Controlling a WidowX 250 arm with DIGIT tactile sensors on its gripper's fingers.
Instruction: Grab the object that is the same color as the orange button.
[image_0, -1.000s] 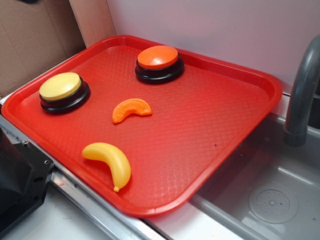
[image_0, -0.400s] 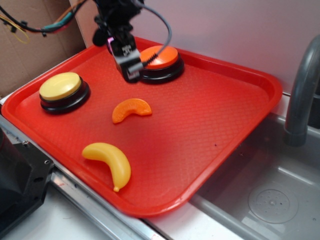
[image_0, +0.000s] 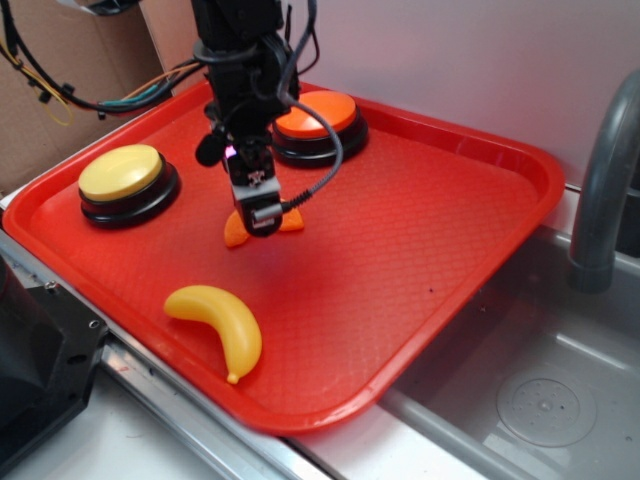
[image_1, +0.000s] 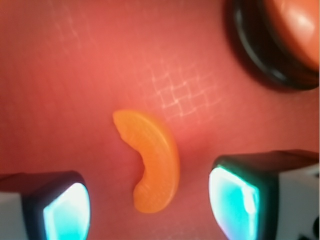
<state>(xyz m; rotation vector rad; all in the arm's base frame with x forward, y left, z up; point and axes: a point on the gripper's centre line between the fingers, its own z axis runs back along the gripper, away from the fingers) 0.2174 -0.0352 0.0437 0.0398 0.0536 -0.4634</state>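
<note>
A red textured tray (image_0: 450, 230) fills the centre of the exterior frame. On it: an orange button (image_0: 322, 112) at upper centre, a yellow button (image_0: 122, 172) at left, an orange segment (image_1: 152, 160) at centre, partly hidden, and a yellow banana (image_0: 222, 322) at lower left.

Pale pinkish-white wall (image_0: 450, 60) behind, plain, evenly lit, soft light w/ no hard shadows. Brown cardboard panel (image_0: 60, 90) at upper left, leaning beside wall. Grey sink basin (image_0: 520, 390) at lower right w/ round drain (image_0: 546, 408) in bottom; grey curved faucet pipe (image_0: 606, 180) at right edge. Metal counter edge (image_0: 180, 410) along front left; black block (image_0: 30, 370) at lower left corner
</note>
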